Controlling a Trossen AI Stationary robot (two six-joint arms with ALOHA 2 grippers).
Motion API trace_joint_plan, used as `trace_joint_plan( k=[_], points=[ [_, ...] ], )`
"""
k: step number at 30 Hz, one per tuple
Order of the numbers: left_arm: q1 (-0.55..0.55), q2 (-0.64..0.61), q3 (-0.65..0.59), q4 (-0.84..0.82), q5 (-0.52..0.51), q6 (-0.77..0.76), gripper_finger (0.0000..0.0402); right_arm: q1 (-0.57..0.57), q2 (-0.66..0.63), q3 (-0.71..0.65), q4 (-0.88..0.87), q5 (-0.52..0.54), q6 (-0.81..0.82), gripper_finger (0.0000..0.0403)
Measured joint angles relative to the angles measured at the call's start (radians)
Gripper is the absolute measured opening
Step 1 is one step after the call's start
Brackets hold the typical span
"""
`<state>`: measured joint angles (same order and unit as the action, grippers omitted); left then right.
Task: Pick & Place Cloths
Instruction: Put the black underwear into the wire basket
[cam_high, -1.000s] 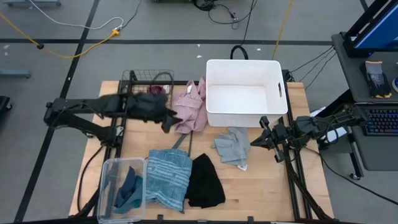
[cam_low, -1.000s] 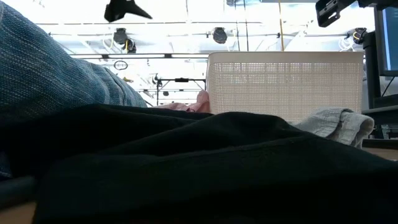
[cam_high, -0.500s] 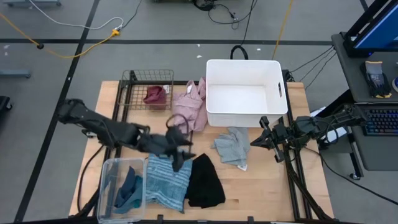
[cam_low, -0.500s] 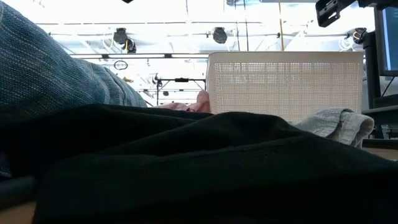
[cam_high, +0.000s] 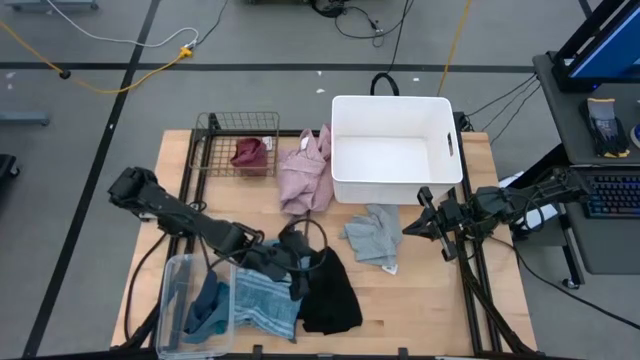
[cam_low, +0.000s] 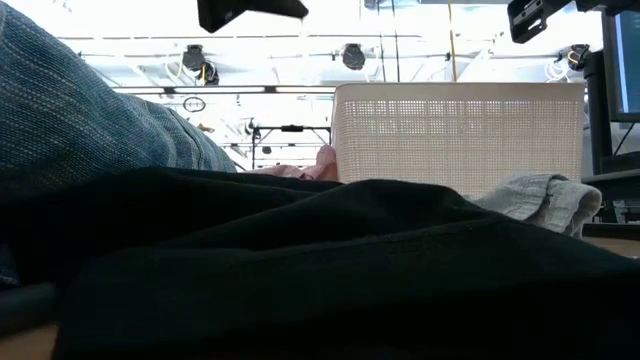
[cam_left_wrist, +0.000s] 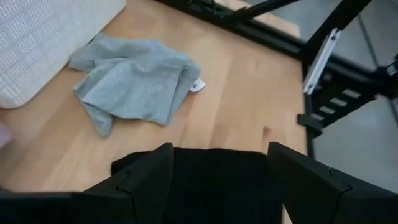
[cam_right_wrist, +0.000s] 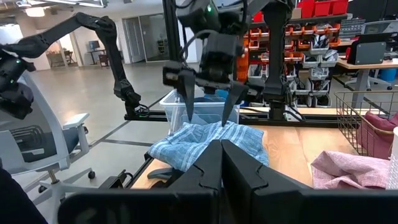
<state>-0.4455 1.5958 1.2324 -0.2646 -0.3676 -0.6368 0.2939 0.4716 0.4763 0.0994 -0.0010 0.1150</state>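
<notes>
Hovering with its fingers spread over the black cloth at the tabletop's 6 o'clock, the left claw could easily snag the overlapping blue-striped cloth too; right claw idles pressed together.

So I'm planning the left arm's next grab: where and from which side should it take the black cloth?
From straight above, at the upper edge of the black cloth, where the open left gripper hovers. The cloth lies loosely heaped on the table, so a top-down pinch on a raised fold probably holds best. Its left edge meets the blue-striped cloth; staying right of that should avoid catching both.
</notes>
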Motion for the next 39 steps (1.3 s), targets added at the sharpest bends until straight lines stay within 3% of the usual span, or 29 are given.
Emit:
trace_joint_plan(
  k=[12, 26, 39],
  points=[
    [0.046, 0.022, 0.024, -0.032, 0.026, 0.03, 0.0266, 0.0, 0.0, 0.0, 0.0, 0.0, 0.02, 0.0],
    [0.133, 0.292, 0.371, -0.482, 0.163, 0.087, 0.0266, 0.0, 0.0, 0.0, -0.006, -0.003, 0.03, 0.0],
    [0.141, 0.411, 0.403, -0.487, 0.174, 0.076, 0.0266, 0.0, 0.0, 0.0, -0.009, -0.003, 0.03, 0.0]
  ],
)
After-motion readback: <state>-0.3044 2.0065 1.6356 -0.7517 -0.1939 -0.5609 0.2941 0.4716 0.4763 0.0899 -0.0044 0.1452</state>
